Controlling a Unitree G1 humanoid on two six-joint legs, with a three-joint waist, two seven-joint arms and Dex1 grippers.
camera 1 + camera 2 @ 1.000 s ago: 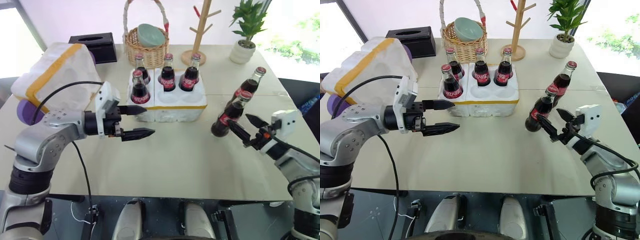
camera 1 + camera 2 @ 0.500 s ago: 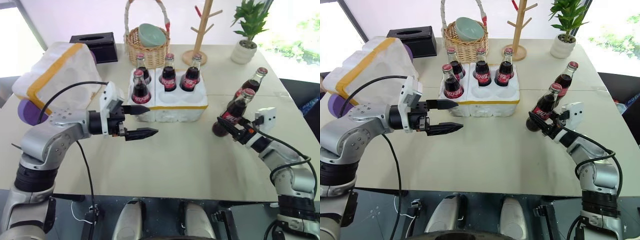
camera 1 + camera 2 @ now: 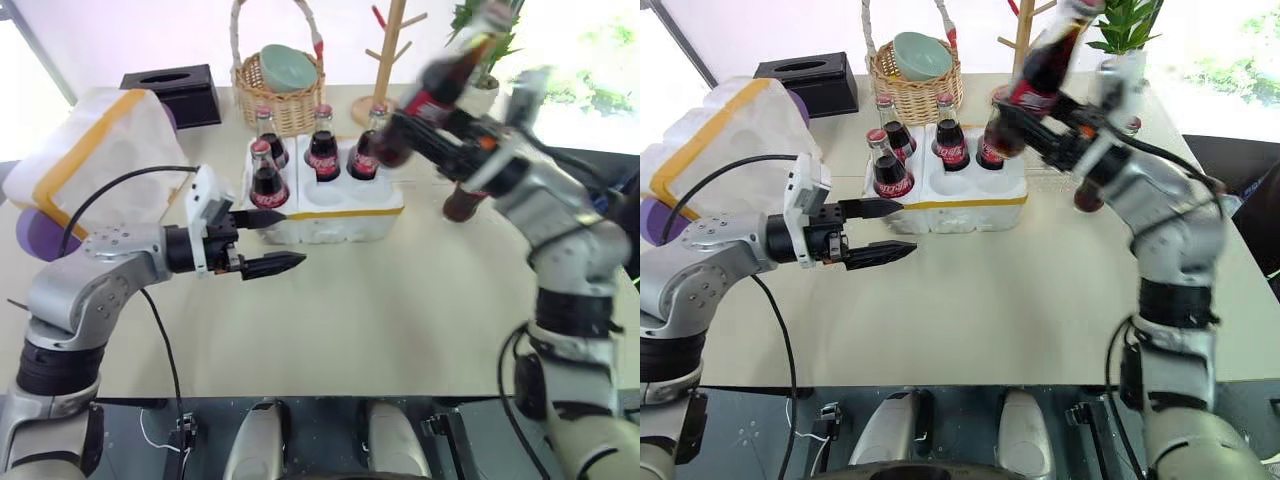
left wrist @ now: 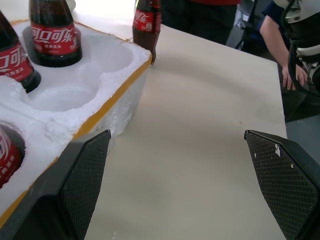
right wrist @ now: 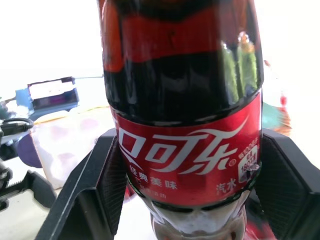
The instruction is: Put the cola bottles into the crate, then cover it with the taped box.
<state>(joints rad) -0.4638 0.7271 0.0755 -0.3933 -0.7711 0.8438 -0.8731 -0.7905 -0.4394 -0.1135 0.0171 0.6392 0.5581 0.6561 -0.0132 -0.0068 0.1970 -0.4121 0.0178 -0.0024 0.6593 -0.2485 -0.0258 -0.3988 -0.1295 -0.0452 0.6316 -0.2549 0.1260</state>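
The crate (image 3: 340, 212) stands mid-table with several cola bottles (image 3: 322, 152) upright in its wells; the front middle and front right wells are empty. My right gripper (image 3: 1028, 112) is shut on a cola bottle (image 5: 187, 160), held tilted in the air above the crate's right end, its image blurred. Another cola bottle (image 3: 461, 201) stands on the table right of the crate, partly behind my right arm. My left gripper (image 3: 287, 238) is open and empty, level, just in front of the crate's left front corner. The taped box (image 3: 95, 150) sits at the far left.
A wicker basket (image 3: 283, 100) holding a green bowl, a black tissue box (image 3: 170, 88), a wooden rack (image 3: 387, 60) and a potted plant (image 3: 478, 40) line the far edge. A person's hand (image 4: 287, 75) shows beyond the table's right edge. The near half of the table (image 3: 400, 320) is bare.
My right gripper closed on the nearer bottle standing on the table, then swung it up and left over the crate's right end. The left arm stayed put.
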